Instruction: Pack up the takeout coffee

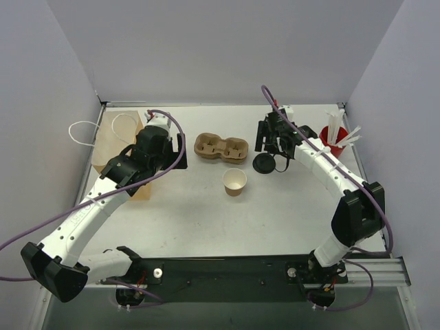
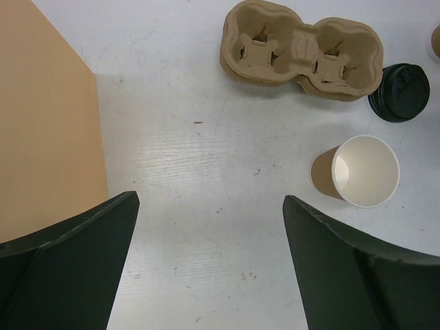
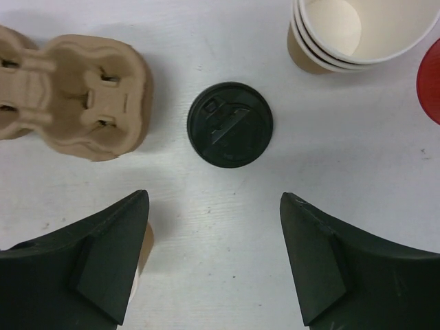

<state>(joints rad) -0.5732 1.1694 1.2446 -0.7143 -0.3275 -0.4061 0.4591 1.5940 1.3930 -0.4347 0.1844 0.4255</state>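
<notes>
The takeout coffee cup, tan kraft paper with a white inside, stands upright and lidless in the middle of the table. The left wrist view has the cup ahead and to the right. A black lid lies flat to its right. My right gripper hovers open just behind that lid, with nothing between its fingers. A sliver of the cup shows past its left finger. My left gripper is open and empty, left of the pulp carrier.
A tan paper bag with white handles lies at the left under my left arm. A red cup with white straws stands at the far right. A stack of nested kraft cups stands beside the red cup.
</notes>
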